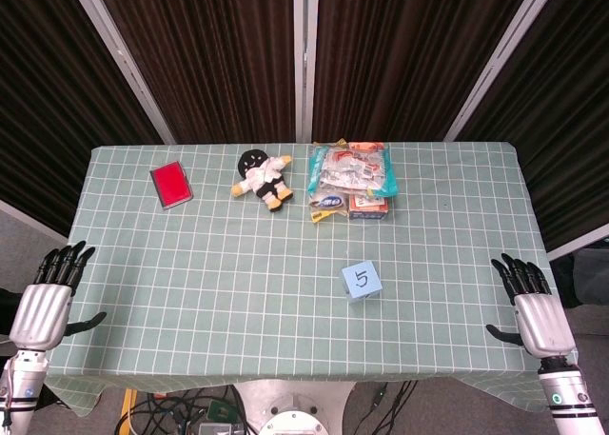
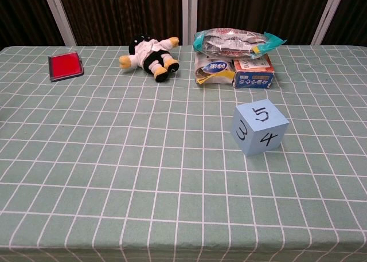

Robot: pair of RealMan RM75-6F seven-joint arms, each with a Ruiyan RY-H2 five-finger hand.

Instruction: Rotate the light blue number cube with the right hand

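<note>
task not yet started. the light blue cube with handwritten numbers (image 1: 362, 280) sits alone on the green checked tablecloth (image 1: 190, 264), right of centre, near the front edge; 5 faces up, 3 and 4 face the chest camera. right hand (image 1: 535, 306) hovers over the table's right edge, fingers apart, holding nothing, well apart from the cube. left hand (image 1: 49, 297) likewise empty and spread at the left edge. judgement: next move calls for the right hand to reach inward to the cube and take opposite faces before any turn.
</note>
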